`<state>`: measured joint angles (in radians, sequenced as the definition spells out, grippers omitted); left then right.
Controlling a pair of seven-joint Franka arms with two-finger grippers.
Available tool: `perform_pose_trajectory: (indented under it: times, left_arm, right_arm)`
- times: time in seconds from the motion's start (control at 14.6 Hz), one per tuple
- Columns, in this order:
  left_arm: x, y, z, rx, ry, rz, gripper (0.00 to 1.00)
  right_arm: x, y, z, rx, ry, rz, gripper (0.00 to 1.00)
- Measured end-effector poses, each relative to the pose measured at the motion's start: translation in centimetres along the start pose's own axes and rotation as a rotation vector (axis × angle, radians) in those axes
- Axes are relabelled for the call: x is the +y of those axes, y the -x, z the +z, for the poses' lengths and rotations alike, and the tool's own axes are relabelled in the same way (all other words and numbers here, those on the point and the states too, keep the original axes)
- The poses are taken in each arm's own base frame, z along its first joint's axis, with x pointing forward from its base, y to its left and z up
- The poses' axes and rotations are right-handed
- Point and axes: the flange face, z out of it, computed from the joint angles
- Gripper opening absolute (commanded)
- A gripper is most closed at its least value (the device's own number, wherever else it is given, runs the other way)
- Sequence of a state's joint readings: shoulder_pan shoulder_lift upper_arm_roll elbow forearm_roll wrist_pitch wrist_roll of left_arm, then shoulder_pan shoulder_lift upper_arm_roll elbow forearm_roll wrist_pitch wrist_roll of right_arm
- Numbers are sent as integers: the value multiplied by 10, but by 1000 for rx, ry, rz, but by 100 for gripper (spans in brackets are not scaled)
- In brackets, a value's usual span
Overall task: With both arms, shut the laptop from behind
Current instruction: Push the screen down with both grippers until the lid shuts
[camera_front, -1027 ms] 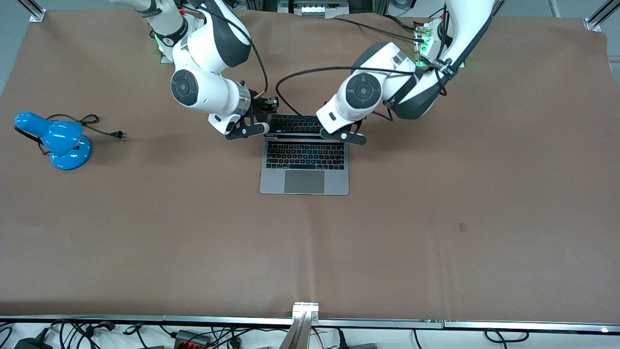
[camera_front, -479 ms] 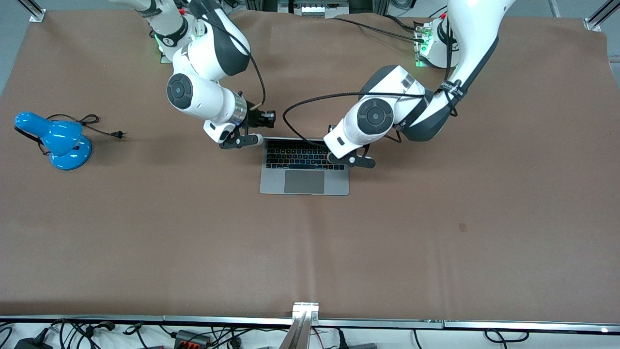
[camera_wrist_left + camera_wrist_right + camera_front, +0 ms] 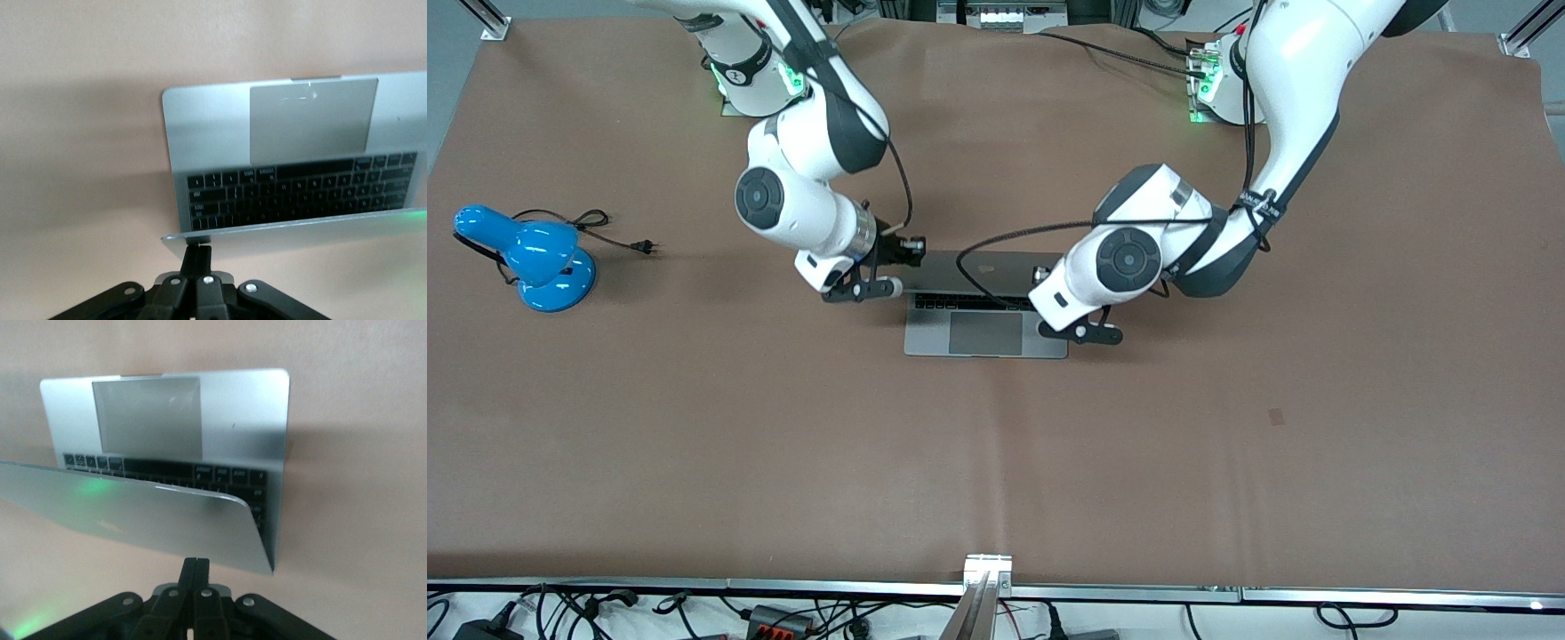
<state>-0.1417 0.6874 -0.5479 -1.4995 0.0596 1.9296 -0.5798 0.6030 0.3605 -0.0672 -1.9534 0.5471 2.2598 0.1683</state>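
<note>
The silver-grey laptop (image 3: 985, 331) lies in the middle of the brown table with its lid (image 3: 969, 271) tipped low over the black keyboard, the apple logo facing up. The trackpad (image 3: 985, 333) still shows. My left gripper (image 3: 1087, 332) is shut and empty, at the lid's corner toward the left arm's end; its fingertips (image 3: 198, 252) touch the lid's edge (image 3: 300, 235). My right gripper (image 3: 869, 288) is shut and empty at the other corner; its fingertips (image 3: 195, 565) rest against the lid's back (image 3: 147, 513). Both wrist views show the keyboard (image 3: 300, 193) under the lid.
A blue desk lamp (image 3: 534, 258) with a loose black cord (image 3: 614, 233) lies at the right arm's end of the table. A metal rail (image 3: 987, 569) and cables run along the table edge nearest the front camera.
Both grippers have moved down and toward the front camera with the lid. The lid has swung from nearly upright to low over the keyboard; its screen no longer shows.
</note>
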Motion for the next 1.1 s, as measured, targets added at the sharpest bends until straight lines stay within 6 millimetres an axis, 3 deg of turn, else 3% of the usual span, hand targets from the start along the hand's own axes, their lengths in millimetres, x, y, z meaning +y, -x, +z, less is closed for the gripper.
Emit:
perform_pose_trajectory:
  times: [0.27, 0.75, 1.1]
  left_arm:
    - [-5, -20, 23, -3, 25, -17, 0]
    - [-9, -40, 67, 44, -24, -5, 0]
    - [3, -45, 92, 96, -18, 24, 0]
  right_arm:
    - [1, -28, 22, 18, 9, 8, 0]
    - [23, -61, 92, 40, 63, 28, 0]
    - [22, -66, 98, 30, 66, 25, 0]
